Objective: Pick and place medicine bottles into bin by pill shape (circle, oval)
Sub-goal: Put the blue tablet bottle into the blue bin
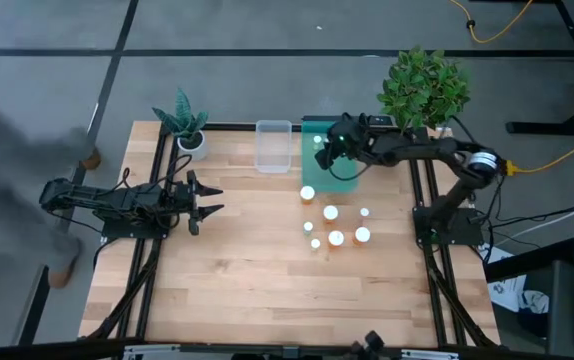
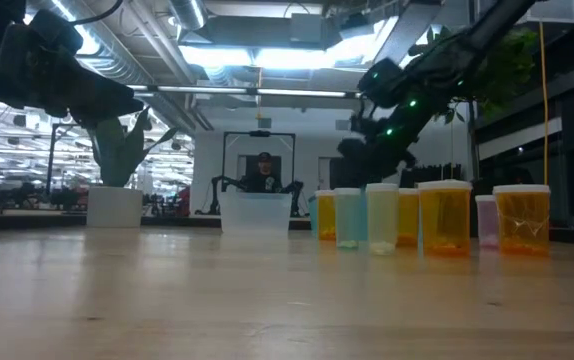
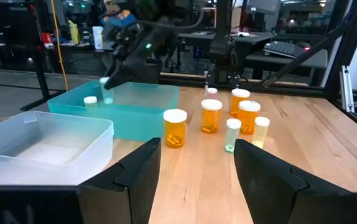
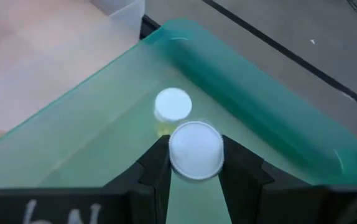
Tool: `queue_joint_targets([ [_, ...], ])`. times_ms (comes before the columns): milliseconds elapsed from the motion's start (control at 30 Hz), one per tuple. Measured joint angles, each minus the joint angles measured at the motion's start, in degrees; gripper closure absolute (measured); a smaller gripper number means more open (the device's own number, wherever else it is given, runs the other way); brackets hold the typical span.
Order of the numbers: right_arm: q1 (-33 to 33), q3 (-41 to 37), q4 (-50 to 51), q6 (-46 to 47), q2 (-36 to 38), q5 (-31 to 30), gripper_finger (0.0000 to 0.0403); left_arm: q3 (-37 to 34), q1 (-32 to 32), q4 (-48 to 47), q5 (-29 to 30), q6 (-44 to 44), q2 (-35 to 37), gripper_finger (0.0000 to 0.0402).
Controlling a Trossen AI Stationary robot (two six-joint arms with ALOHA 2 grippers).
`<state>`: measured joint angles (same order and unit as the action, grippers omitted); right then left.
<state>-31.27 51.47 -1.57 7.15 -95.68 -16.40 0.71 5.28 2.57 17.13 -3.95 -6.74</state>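
While the right gripper [image 4: 194,163] clamps a white-capped bottle [image 4: 195,150] over the teal bin [image 4: 259,93] at frame centre, lower clear of the bottle already inside [image 4: 173,104], then release; left gripper [image 3: 197,163] waits, part-open and empty.

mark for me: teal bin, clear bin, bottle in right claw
teal bin [image 4: 253,81], right wrist view, far rim.
clear bin [image 1: 273,160], high view, floor.
bottle in right claw [image 4: 195,149], right wrist view, white cap.

The right arm is reaching in from the right, elbow bent, its end effector [image 1: 325,155] pointing down with fingers [image 4: 157,165] clamping a white-capped bottle [image 4: 195,150]. The left arm is lying low and outstretched, its end effector [image 1: 210,199] with fingers parted.
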Motion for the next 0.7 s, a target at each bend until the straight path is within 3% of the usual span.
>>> queue_joint_targets([
  [200, -2.4, 2.5, -1.2, 0.4, -5.2, -0.8, 0.029, 0.0, 0.0, 0.0, 0.0, 0.0, 0.0, 0.0206],
  [700, -3.6, 2.5, -0.2, 1.8, -6.4, -2.4, 0.0274, 0.0, 0.0, 0.0, 0.0, -0.2, 0.0, 0.0206],
])
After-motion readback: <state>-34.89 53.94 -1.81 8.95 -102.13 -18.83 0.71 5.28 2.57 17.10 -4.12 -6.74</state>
